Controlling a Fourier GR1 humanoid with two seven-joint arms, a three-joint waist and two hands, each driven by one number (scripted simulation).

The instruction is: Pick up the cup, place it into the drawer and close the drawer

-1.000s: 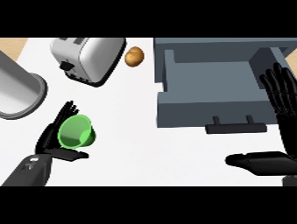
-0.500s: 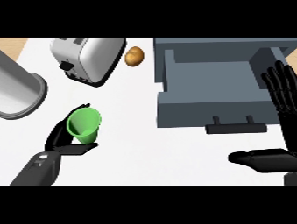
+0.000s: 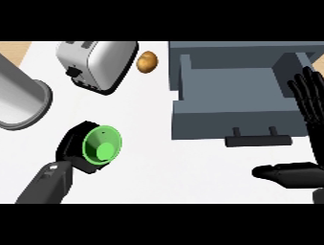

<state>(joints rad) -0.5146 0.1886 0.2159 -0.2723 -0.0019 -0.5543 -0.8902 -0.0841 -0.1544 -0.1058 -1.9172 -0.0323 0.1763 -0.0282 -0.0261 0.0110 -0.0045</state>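
A green cup (image 3: 102,145) sits in my left hand (image 3: 74,149) at the lower left, its mouth turned up toward the view. The black fingers are behind and under it. The grey drawer (image 3: 245,91) stands pulled open at the upper right, its inside bare and its dark handle (image 3: 257,139) facing me. My right hand (image 3: 318,143) rests at the right edge, fingers straight and pointing up beside the drawer, thumb stretched left, holding nothing.
A silver toaster (image 3: 97,63) lies at the top centre-left. A brown potato-like object (image 3: 147,61) sits beside it, near the drawer's left corner. A large grey cylinder (image 3: 9,98) lies at the left. The white counter (image 3: 178,167) spreads between my hands.
My left hand has tilted the cup so its mouth now faces the view, and shifted it slightly right. The right hand has stayed put.
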